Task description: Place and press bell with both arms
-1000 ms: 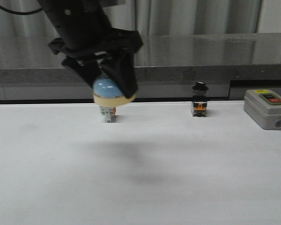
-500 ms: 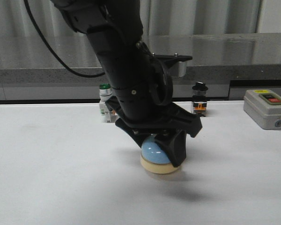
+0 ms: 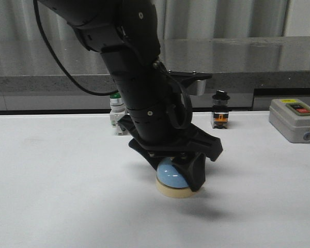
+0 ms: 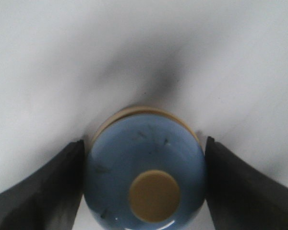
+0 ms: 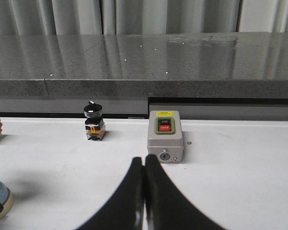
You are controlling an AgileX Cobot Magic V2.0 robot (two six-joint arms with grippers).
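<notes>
The left fingers are clamped on both flanks of the bell, which is set low on the white counter, seemingly touching down. Release should be made only once the base sits flat. The right fingers are pressed together, empty, near the grey switch box.
</notes>
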